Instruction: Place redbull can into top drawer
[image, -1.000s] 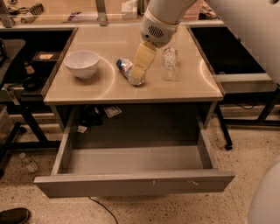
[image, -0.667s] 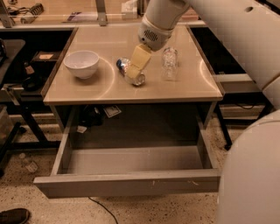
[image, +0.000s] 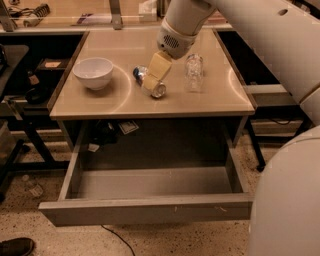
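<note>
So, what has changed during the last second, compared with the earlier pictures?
The gripper has moved a little left and down, closer over the can lying on the table. More of the arm now fills the right side. No grasp can be confirmed. The can, bowl, bottle and open drawer stayed in place.

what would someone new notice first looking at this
The big white arm reaches in from the upper right, its gripper down at the redbull can, which lies on its side on the beige tabletop. Below, the top drawer stands pulled wide open. A white bowl sits left of the can, a clear plastic bottle right of it.
</note>
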